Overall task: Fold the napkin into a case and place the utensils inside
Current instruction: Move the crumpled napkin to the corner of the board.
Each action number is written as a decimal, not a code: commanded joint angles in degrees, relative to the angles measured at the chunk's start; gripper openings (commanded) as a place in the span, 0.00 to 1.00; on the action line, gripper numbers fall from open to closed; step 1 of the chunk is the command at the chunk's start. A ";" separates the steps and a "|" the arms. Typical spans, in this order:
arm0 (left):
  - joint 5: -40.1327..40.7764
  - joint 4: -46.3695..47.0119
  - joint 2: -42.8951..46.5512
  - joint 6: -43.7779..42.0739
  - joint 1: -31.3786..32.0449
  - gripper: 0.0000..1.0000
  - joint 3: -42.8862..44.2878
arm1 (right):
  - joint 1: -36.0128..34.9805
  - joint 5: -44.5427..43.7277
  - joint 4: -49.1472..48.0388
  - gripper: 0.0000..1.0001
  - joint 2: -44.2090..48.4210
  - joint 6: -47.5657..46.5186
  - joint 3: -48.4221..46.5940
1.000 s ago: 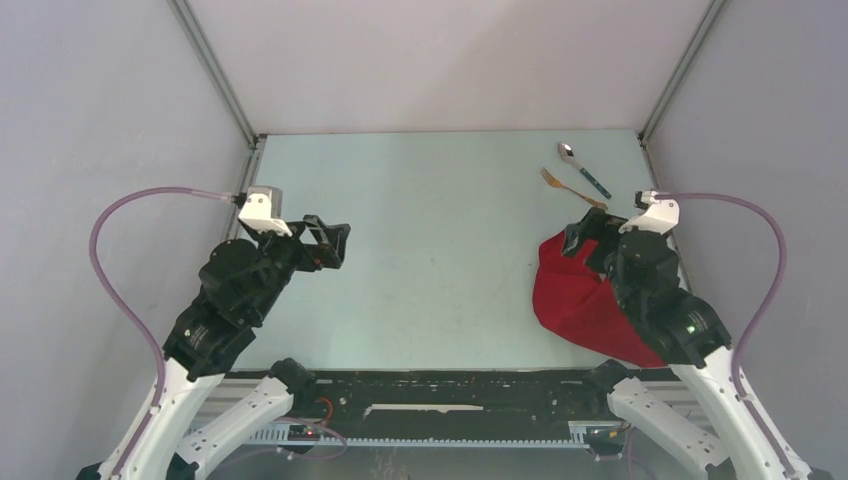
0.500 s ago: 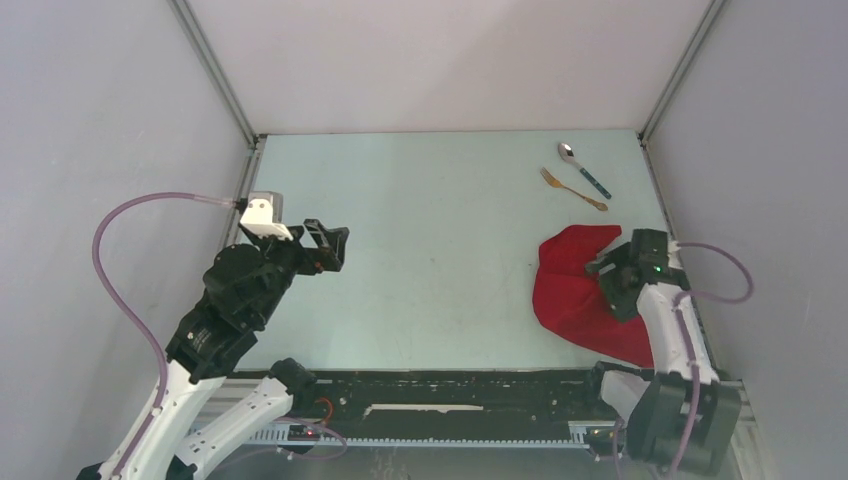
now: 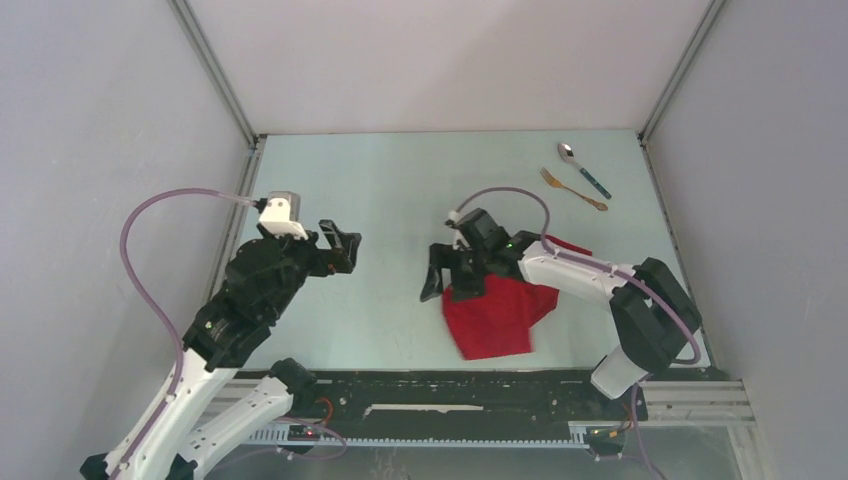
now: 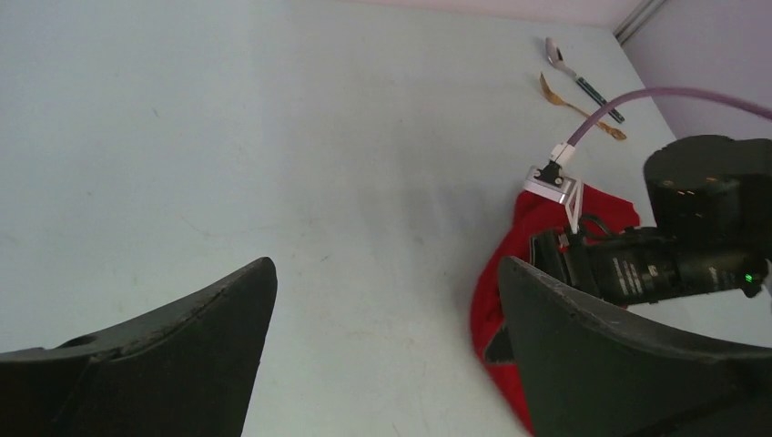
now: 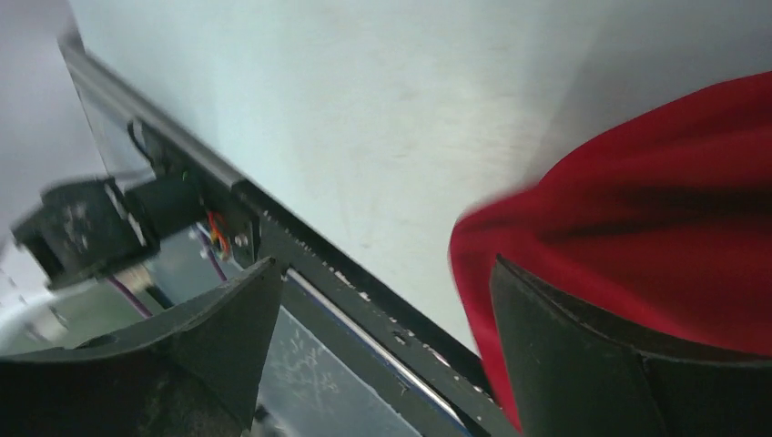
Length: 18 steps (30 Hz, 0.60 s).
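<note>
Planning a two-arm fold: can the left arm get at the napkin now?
Probably yes: only bare table lies between the open left gripper and the napkin, though the right gripper crowds that edge.

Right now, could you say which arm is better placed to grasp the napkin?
Probably right: the right gripper is at the edge of the napkin; the left gripper hangs apart from it.

Top view: napkin (image 3: 497, 318) upper-left part is covered by the right gripper (image 3: 450, 288); contact betw. the two can't be told. Right wrist view: napkin is blurred, cut off at rt edge & partly masked by one finger (image 5: 628, 364); dark object (image 5: 82, 228) at left is smeared but recognisable as a motor unit. Left wrist view: napkin's near side is hidden behind the left gripper (image 4: 387, 266); fork (image 4: 560, 94) handle is crossed by purple cable (image 4: 692, 91).
</note>
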State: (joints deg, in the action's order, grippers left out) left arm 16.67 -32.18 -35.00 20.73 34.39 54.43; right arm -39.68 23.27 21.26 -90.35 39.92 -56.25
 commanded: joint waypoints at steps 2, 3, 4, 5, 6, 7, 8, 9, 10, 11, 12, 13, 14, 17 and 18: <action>-2.03 1.08 -0.83 4.22 0.41 1.00 -2.56 | -5.48 -5.55 6.72 0.93 2.54 -11.77 -5.83; -2.23 1.29 -0.73 4.76 0.40 1.00 -3.15 | -4.91 -7.13 8.06 0.93 3.88 -12.71 -5.49; -2.48 1.45 -0.74 5.46 0.39 1.00 -3.76 | -3.92 -9.18 9.68 0.93 5.18 -13.24 -4.87; -2.97 1.96 -0.79 6.36 0.40 1.00 -4.65 | -2.30 -10.32 10.56 0.93 6.77 -13.48 -3.83; -3.99 2.53 -1.07 7.24 0.41 1.00 -5.60 | -0.34 -10.77 11.12 0.93 8.50 -13.47 -2.46; -5.37 3.34 -1.64 8.35 0.36 1.00 -6.75 | 2.05 -11.02 11.58 0.93 10.52 -13.17 -1.00; -8.19 4.21 -2.71 9.62 0.36 1.00 -7.92 | 4.52 -12.24 12.45 0.94 12.50 -12.58 1.03; -10.82 5.29 -4.12 11.18 0.41 1.00 -8.99 | 7.08 -13.41 13.08 0.93 14.21 -11.71 2.57; -14.24 6.68 -6.25 12.81 0.46 1.00 -10.14 | 9.76 -14.43 13.87 0.93 15.91 -10.92 4.25; -16.80 8.20 -8.77 14.26 1.19 1.00 -11.01 | 13.22 -15.11 13.93 0.92 17.39 -10.05 6.10; -18.02 9.56 -11.49 15.43 3.08 1.00 -11.67 | 15.50 -15.20 13.65 0.90 18.60 -9.63 8.06; -17.08 10.42 -15.35 16.08 7.41 0.99 -11.51 | 17.63 -14.26 13.18 0.86 19.54 -9.38 9.82; -13.93 10.70 -18.08 16.54 11.45 0.98 -10.84 | 19.23 -12.75 12.52 0.83 20.26 -9.16 11.69; -4.32 10.92 -25.06 16.88 24.10 0.97 -7.52 | 22.61 -4.42 8.52 0.72 21.61 -8.93 16.35; -1.41 11.18 -27.28 16.84 28.09 0.97 -6.32 | 22.88 -1.65 6.67 0.69 21.81 -8.86 17.58</action>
State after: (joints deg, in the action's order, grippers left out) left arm 7.70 -24.21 -56.66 34.83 49.56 44.10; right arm -18.41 12.43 31.83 -70.11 30.46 -42.96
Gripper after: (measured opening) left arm 0.971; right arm 0.738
